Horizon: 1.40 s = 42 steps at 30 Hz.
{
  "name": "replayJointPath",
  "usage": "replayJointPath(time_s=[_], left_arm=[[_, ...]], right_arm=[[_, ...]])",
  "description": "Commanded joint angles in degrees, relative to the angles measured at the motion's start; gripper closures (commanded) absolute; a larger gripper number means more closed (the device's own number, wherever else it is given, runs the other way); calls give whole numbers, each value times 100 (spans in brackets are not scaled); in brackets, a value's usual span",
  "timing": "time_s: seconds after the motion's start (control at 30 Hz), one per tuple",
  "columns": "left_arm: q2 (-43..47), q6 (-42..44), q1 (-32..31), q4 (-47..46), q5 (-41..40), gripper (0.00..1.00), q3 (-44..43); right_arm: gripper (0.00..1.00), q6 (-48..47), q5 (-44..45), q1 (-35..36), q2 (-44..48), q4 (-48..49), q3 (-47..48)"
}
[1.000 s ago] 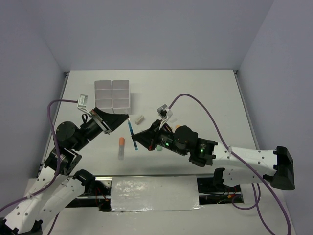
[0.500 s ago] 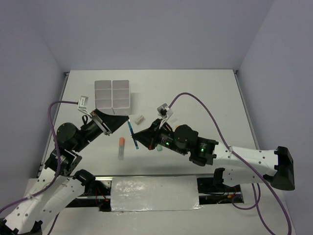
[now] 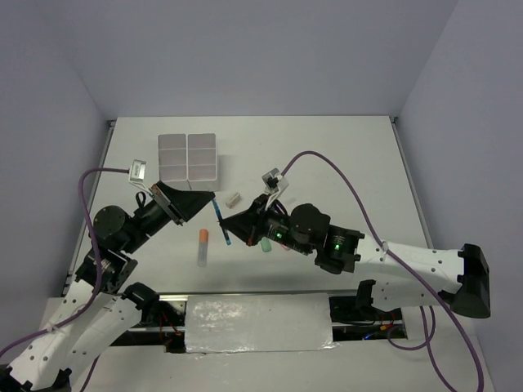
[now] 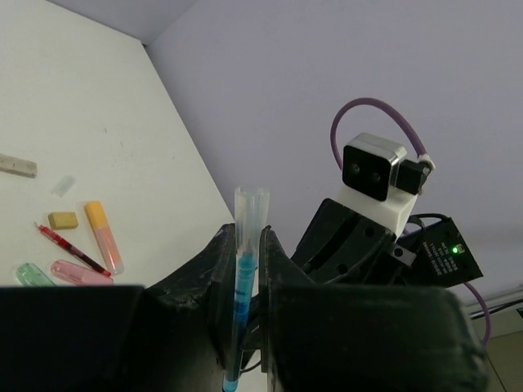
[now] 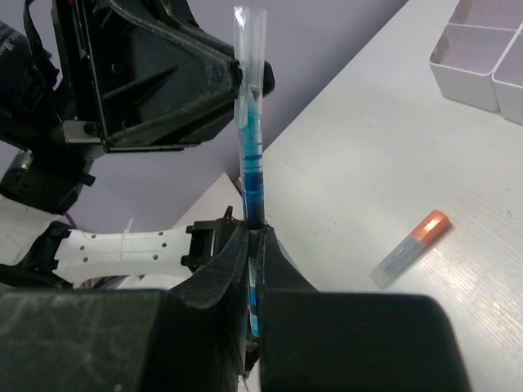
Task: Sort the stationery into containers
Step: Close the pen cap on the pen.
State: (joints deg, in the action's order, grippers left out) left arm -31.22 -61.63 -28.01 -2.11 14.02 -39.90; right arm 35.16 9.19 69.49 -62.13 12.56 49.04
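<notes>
The left gripper has not moved in the last second and pinches one end of the pen. The right gripper, clamped around the pen's middle, has edged slightly away from the bases. The pen hangs above the table, just near of the box. It is thin, with a clear barrel, blue ink inside and a wider clear end.

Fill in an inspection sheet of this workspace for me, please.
Surface: white table, matte.
Job's things: blue pen held above the table; orange markers, green marker, pink marker, red pen, small yellow block and beige block lie loose; organiser shows nothing inside.
Clutter: nothing seen.
Grippers: left gripper and right gripper both shut on the blue pen.
Cables: purple cables loop above both arms.
Surroundings: plain walls on three sides.
</notes>
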Motion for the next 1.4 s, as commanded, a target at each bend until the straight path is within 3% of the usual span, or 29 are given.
replayJointPath(time_s=[0.0, 0.23, 0.6, 0.87, 1.2, 1.37], left_arm=[[99, 168, 15, -456, 241, 100, 158], [125, 309, 15, -721, 373, 100, 255], [11, 186, 24, -756, 627, 100, 299], [81, 397, 15, -536, 716, 100, 307], [309, -148, 15, -396, 506, 100, 483], [257, 238, 15, 17, 453, 100, 255]], right_arm=[[100, 140, 48, -59, -62, 221, 457], [100, 483, 65, -68, -28, 633, 309], [100, 220, 417, -129, 192, 1475, -95], [100, 167, -153, -287, 298, 1636, 9], [100, -466, -514, -340, -167, 1759, 317], [100, -501, -664, -340, -239, 1742, 466]])
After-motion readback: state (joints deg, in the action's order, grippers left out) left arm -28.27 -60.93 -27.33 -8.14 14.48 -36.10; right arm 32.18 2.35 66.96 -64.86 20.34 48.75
